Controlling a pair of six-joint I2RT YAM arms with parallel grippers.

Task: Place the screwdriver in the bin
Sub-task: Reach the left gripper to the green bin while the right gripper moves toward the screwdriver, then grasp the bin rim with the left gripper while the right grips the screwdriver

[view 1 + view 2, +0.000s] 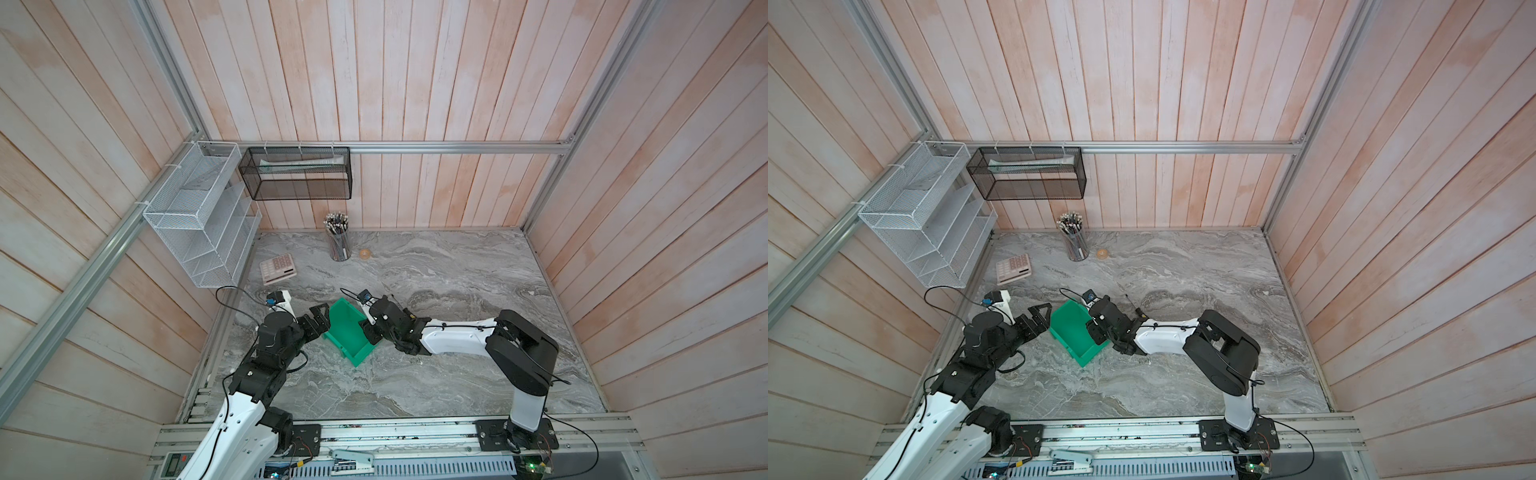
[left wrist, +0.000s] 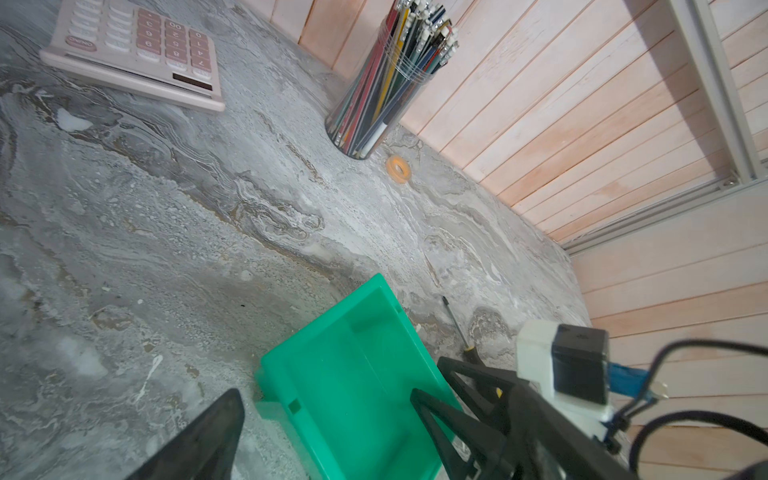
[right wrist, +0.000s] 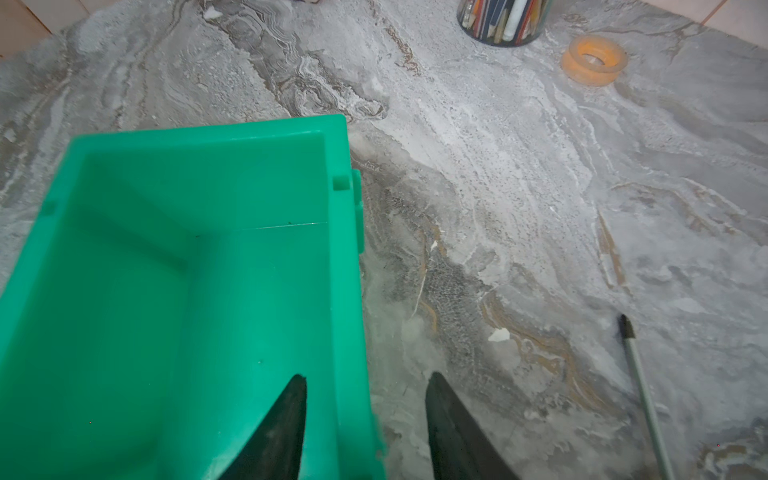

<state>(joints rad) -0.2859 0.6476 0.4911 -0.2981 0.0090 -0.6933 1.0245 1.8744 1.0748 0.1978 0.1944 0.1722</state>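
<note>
The green bin (image 1: 347,332) (image 1: 1073,332) stands empty on the marble table, between the two arms. My right gripper (image 3: 365,376) (image 1: 368,328) is open and straddles the bin's right wall, one finger inside the bin (image 3: 166,291) and one outside, with a gap on each side. My left gripper (image 1: 322,320) (image 1: 1042,318) is open at the bin's left wall and holds nothing. The screwdriver (image 3: 642,395) (image 2: 457,324) (image 1: 1133,304) lies flat on the table just right of the bin, beside the right wrist. Its thin shaft shows, but the arm largely hides its black-and-yellow handle.
A clear cup of pencils (image 1: 338,243), an orange tape roll (image 1: 365,253) and a pink calculator (image 1: 278,268) sit near the back wall. A white wire rack (image 1: 199,224) and a black mesh basket (image 1: 297,172) hang on the walls at back left.
</note>
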